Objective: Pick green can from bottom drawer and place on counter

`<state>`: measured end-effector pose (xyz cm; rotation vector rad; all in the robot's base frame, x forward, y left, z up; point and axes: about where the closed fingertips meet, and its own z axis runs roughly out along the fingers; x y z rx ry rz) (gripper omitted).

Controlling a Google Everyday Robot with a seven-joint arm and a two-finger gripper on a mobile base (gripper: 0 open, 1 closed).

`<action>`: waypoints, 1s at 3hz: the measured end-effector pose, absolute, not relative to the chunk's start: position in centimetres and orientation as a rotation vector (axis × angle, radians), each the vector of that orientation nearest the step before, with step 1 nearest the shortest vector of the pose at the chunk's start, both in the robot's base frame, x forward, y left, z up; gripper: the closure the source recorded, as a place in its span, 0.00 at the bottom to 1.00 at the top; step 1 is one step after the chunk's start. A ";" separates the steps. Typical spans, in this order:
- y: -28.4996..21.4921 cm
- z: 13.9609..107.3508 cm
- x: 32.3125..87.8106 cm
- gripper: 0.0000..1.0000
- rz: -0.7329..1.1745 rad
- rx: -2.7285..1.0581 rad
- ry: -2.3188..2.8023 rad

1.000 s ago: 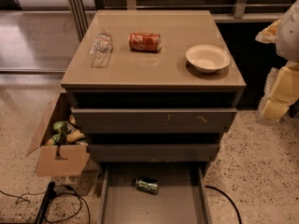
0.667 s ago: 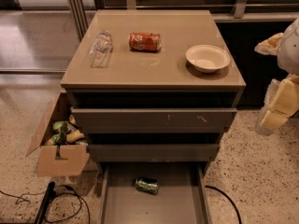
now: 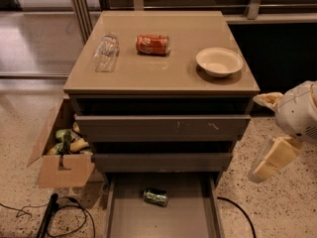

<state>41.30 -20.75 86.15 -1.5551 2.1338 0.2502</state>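
Green can (image 3: 155, 197) on side, back of open bottom drawer (image 3: 130, 221). Gripper (image 3: 275, 144) right of cabinet, well apart, probably empty; fully open. Descend vertically, straddle can's width, clear drawer above.

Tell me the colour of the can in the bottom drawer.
Shiny green can, camera view. The pincer hangs right of the cabinet.

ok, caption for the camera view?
Green can lies on its side in the open bottom drawer; pincer hovers right of the cabinet, slightly above counter level.
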 end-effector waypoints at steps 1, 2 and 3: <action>-20.5 81.9 40.6 0.00 0.299 -1.510 2.118; -20.5 76.6 40.4 0.00 0.361 -1.492 2.182; -20.3 76.5 40.2 0.00 0.360 -1.492 2.180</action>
